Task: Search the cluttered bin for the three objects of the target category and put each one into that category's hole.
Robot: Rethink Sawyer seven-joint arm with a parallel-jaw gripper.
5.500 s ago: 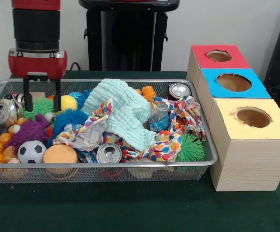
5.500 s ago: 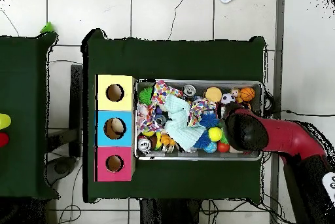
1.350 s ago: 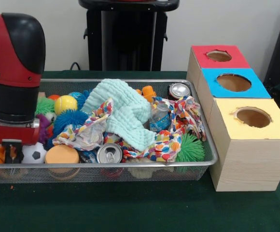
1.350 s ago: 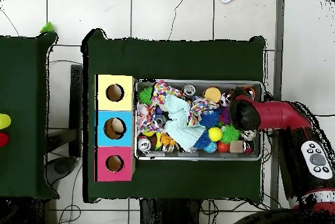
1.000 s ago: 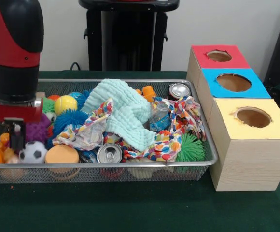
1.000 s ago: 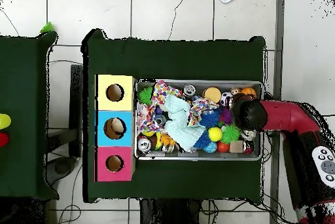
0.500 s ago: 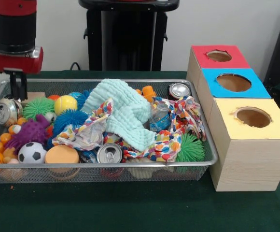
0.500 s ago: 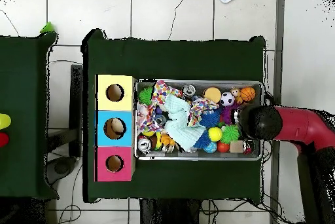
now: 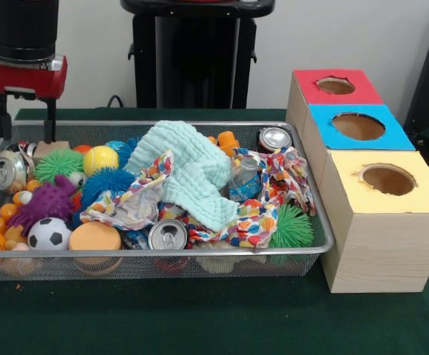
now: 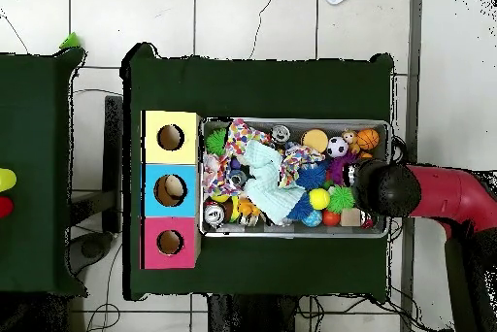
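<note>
The red-and-black arm's gripper (image 9: pixel 26 126) hangs with its two dark fingers (image 9: pixel 49 120) spread apart and nothing between them, above the far left corner of the wide silver wire-mesh bin (image 9: pixel 200 254) in the front view. Below it lie a crushed silver drink can (image 9: pixel 7 170), a green spiky ball (image 9: pixel 58 163) and a purple spiky toy (image 9: pixel 46 203). A pale mint quilted cloth (image 9: pixel 188 170) covers the bin's middle; an orange plush toy (image 9: pixel 228 141) peeks out just behind it. The round red-surround hole (image 9: pixel 336 86) tops the farthest pale wooden box (image 9: pixel 300 103), beside the bin's right end
</note>
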